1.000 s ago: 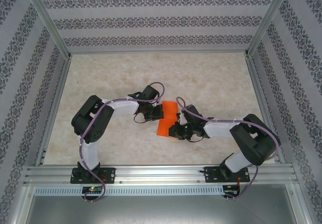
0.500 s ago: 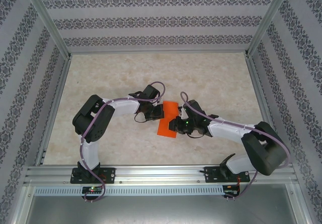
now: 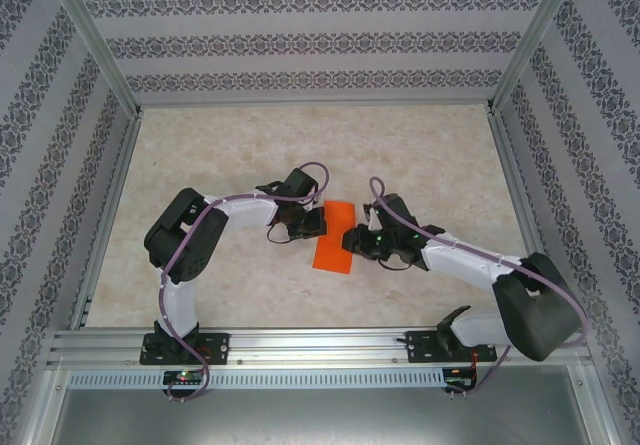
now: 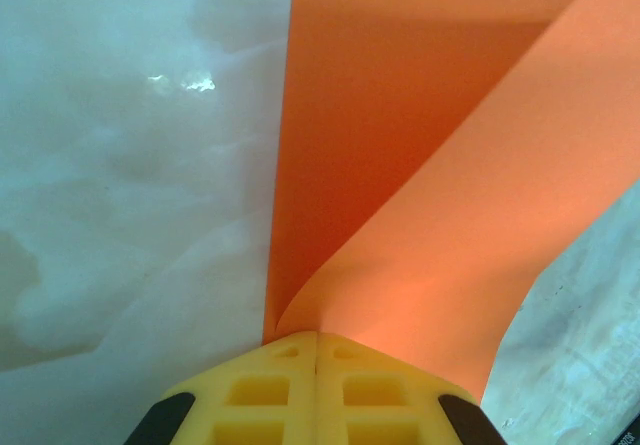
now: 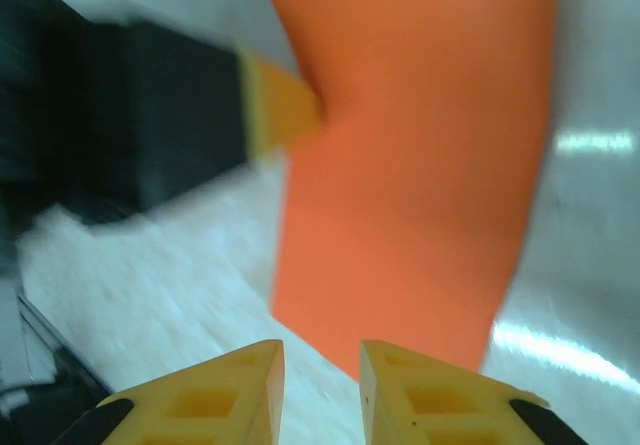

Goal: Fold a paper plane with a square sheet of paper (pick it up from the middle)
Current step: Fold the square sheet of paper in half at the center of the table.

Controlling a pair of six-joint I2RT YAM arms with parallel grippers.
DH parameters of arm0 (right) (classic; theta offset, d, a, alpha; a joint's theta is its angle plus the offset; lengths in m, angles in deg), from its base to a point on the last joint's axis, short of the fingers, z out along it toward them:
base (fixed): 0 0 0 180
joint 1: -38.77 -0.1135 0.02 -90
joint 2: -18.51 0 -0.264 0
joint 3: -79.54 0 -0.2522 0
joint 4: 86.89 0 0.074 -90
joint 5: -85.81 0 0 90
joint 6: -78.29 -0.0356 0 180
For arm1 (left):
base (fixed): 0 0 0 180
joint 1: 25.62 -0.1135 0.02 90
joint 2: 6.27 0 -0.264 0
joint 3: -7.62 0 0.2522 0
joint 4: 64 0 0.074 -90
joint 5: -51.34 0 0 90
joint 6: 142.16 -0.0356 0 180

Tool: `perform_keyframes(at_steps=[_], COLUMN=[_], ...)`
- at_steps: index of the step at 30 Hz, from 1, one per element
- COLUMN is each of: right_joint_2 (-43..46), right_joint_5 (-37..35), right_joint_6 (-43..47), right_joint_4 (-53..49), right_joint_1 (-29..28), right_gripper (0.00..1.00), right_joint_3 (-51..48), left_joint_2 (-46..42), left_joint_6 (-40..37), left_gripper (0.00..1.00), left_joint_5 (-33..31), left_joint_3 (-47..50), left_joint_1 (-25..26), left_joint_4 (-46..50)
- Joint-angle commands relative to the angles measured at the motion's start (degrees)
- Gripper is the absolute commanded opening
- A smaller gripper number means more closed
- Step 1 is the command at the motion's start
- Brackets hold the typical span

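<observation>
The square sheet of paper (image 3: pixel 334 241) lies on the worktop (image 3: pixel 420 155) between the two arms, near the middle of the surface. It is bright orange and doubled over into a narrow strip. From above, its long axis runs nearly straight away from the arm bases. The far end leans a little to the right and the near end a little to the left.

The left pincer (image 3: pixel 316 223) sits at the strip's left edge, towards the far end. In the left wrist view this pincer (image 4: pixel 316 343) has its yellow fingertips pressed together with no gap. The paper (image 4: pixel 420 165) comes out from between them, so it is clamped on the sheet. From that pinch two orange layers spread apart, one lying flat and one lifted.

The right pincer (image 3: pixel 350 239) is at the strip's right edge. In the right wrist view the right pincer (image 5: pixel 322 365) stands slightly parted, with bare worktop showing in the gap and nothing held. The sheet (image 5: pixel 420 165) stretches away beyond its tips, and the left pincer's yellow tip (image 5: pixel 285 105) meets the sheet's left edge.
</observation>
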Motion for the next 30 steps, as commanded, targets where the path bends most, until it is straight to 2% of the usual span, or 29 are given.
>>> perform_keyframes(at_steps=[1, 3, 6, 8, 11, 14, 20, 25, 30], right_joint_2=[-1.64, -6.73, -12.15, -15.41, -18.94, -18.93, -21.19, -14.84, -16.29], right_joint_5=[-0.43, 6.27, 9.24, 11.42, 9.90, 4.45, 7.11, 8.71, 7.41], right_joint_6=[2.74, 2.23, 0.89, 1.05, 2.42, 2.82, 1.95, 2.33, 5.20], right_joint_4=[4.47, 3.74, 9.25, 8.91, 7.18, 5.79, 6.59, 1.18, -2.28], right_joint_1=[3.65, 6.62, 6.88, 6.73, 6.57, 6.98, 7.33, 7.42, 8.24], right_gripper=[0.27, 0.22, 0.21, 0.20, 0.19, 0.18, 0.20, 0.20, 0.17], right_joint_3=[2.11, 5.08, 4.99, 6.49, 6.56, 3.69, 1.27, 8.65, 15.20], left_joint_2=[3.84, 3.81, 3.77, 3.94, 3.94, 3.86, 4.02, 4.21, 4.46], left_joint_6=[-1.70, -2.03, -2.35, -2.67, -2.69, -2.72, -3.49, -3.52, -3.71], left_gripper=[0.00, 0.00, 0.00, 0.00, 0.00, 0.00, 0.00, 0.00, 0.00], left_joint_5=[-4.13, -3.69, -4.34, -4.54, -4.75, -4.60, -4.65, -4.60, -4.50], left_joint_3=[1.92, 1.68, 0.93, 0.33, 0.19, 0.32, 0.34, 0.60, 0.23], left_joint_1=[0.89, 0.89, 0.89, 0.89, 0.94, 0.89, 0.90, 0.89, 0.89], left_joint_4=[5.56, 6.01, 6.93, 7.47, 7.62, 7.82, 8.52, 8.30, 8.63])
